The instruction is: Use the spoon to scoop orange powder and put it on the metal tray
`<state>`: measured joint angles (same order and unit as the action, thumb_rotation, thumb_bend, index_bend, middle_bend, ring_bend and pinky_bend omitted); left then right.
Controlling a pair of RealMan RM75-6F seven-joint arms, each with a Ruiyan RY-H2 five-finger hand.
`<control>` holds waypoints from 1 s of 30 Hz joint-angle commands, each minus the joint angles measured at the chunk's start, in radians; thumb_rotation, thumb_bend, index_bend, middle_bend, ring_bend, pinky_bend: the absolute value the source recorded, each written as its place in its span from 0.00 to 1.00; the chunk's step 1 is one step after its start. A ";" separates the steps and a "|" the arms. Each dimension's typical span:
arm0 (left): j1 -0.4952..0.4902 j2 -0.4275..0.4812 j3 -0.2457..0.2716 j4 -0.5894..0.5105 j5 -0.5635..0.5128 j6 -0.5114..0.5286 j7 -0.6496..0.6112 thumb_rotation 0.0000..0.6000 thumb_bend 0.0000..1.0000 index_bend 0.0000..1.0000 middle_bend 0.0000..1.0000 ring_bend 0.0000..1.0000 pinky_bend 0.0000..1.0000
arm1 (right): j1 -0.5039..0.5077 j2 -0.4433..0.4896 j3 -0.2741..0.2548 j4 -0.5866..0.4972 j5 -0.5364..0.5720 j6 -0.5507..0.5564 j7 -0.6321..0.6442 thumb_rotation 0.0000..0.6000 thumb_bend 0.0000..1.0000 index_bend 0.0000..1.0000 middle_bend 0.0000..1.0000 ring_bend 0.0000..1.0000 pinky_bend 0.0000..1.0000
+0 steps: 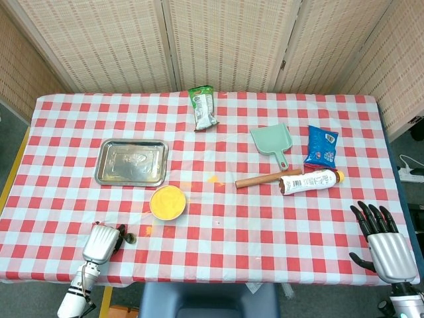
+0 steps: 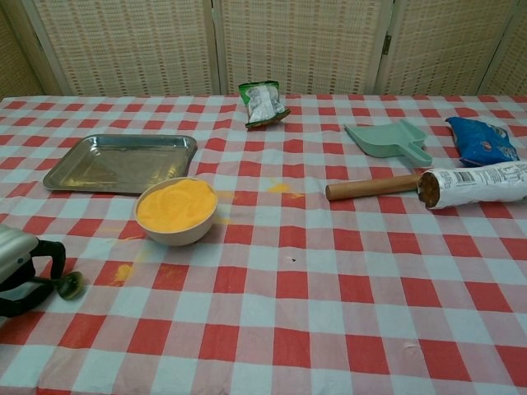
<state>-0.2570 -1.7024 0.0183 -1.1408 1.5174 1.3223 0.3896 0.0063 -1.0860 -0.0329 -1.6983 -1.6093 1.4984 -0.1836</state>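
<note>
A white bowl of orange powder (image 1: 167,202) (image 2: 175,210) stands near the table's front left. Just behind it to the left lies the metal tray (image 1: 131,162) (image 2: 119,163). My left hand (image 1: 101,244) (image 2: 20,267) sits low at the front left edge, its dark fingers curled around the handle of a small metal spoon (image 1: 131,238) (image 2: 70,285). The spoon's bowl pokes out to the right, close to the cloth, left of and nearer than the powder bowl. My right hand (image 1: 387,242) rests at the front right corner, fingers spread and holding nothing.
Orange powder is spilled on the cloth (image 2: 123,270) (image 2: 280,188). A green snack bag (image 1: 203,108), a green dustpan (image 1: 271,140), a blue bag (image 1: 322,146) and a wooden stick beside a white bottle (image 1: 309,180) lie at the back and right.
</note>
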 commanded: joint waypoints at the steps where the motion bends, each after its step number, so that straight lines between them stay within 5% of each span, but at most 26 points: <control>1: 0.002 0.004 -0.001 -0.006 0.005 0.009 -0.004 1.00 0.43 0.62 1.00 1.00 1.00 | 0.000 -0.001 0.000 0.000 0.000 -0.001 -0.001 1.00 0.05 0.00 0.00 0.00 0.00; 10: 0.006 0.029 -0.016 -0.053 0.006 0.035 -0.018 1.00 0.43 0.63 1.00 1.00 1.00 | 0.000 0.000 -0.001 -0.002 -0.002 -0.002 -0.003 1.00 0.05 0.00 0.00 0.00 0.00; 19: -0.038 0.103 -0.096 -0.223 0.008 0.068 0.042 1.00 0.43 0.63 1.00 1.00 1.00 | -0.001 0.009 0.001 -0.003 -0.004 0.003 0.016 1.00 0.05 0.00 0.00 0.00 0.00; 30: -0.171 0.106 -0.200 -0.364 -0.100 -0.087 0.189 1.00 0.42 0.62 1.00 1.00 1.00 | 0.004 0.022 0.012 -0.001 0.023 -0.010 0.043 1.00 0.06 0.00 0.00 0.00 0.00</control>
<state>-0.3935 -1.5867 -0.1597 -1.4883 1.4456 1.2711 0.5413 0.0095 -1.0654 -0.0223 -1.6992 -1.5882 1.4896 -0.1423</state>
